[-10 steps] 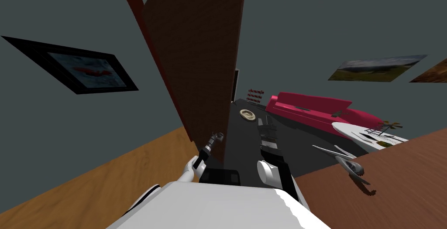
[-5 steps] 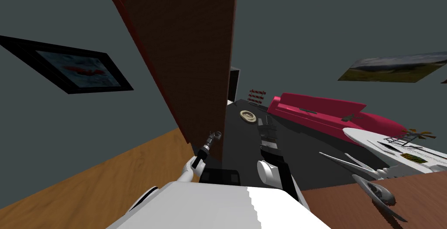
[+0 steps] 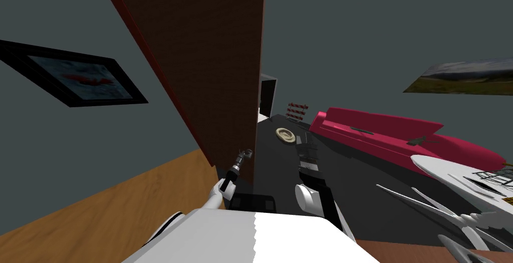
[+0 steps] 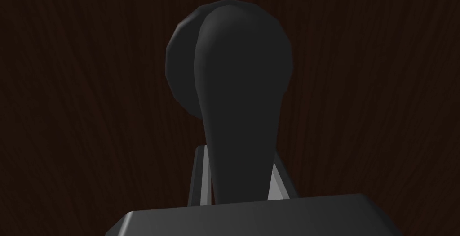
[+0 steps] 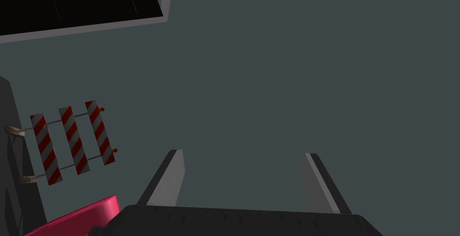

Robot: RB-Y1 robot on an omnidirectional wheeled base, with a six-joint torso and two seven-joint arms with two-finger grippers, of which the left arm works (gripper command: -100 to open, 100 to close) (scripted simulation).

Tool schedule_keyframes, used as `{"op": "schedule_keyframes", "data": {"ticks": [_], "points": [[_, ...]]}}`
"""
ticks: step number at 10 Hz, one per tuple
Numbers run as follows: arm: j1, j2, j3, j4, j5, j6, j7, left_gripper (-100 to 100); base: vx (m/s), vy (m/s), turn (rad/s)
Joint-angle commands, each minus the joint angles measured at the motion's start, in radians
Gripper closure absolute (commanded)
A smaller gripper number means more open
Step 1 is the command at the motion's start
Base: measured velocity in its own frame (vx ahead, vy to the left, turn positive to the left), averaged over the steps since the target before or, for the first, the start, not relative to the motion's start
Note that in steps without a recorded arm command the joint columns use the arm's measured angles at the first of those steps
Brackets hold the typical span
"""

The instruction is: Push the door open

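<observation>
left hand (image 4: 239, 154) clamped on dark door handle (image 4: 238, 67); brown door (image 3: 210, 64) partly open; right hand (image 5: 245, 157) spread wide, empty

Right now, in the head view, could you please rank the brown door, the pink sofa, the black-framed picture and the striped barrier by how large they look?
Brown door
Pink sofa and black-framed picture: too alike to rank
Striped barrier: smallest, though it stands farthest away

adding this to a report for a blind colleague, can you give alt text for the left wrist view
The left gripper is shut on a dark lever door handle, its two light grey fingers pressing the lever's sides. Behind it, a round base plate sits on the dark brown wood-grain door.
</observation>
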Motion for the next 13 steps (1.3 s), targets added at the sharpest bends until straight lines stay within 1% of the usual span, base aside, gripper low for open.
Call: {"op": "schedule_keyframes", "data": {"ticks": [1, 2, 4, 7, 11, 12, 13], "points": [[-0.001, 0.009, 0.018, 0.002, 0.009, 0.0, -0.009, 100, 0.095, -0.081, 0.059], [-0.001, 0.011, 0.023, 0.003, 0.012, 0.0, -0.011, 100, 0.123, -0.123, 0.056], [-0.003, 0.015, 0.047, 0.006, 0.024, 0.001, -0.022, 100, 0.166, -0.149, 0.056], [-0.005, 0.014, 0.072, 0.009, 0.036, 0.001, -0.034, 100, 0.146, -0.123, 0.05], [-0.007, 0.0, 0.113, 0.014, 0.057, 0.002, -0.054, 100, 0.158, -0.124, 0.06], [0.001, 0.009, 0.111, 0.01, 0.056, 0.007, -0.051, 100, 0.08, -0.038, 0.032], [-0.001, 0.016, 0.128, 0.009, 0.065, 0.006, -0.057, 100, 0.116, -0.069, 0.039]]}}
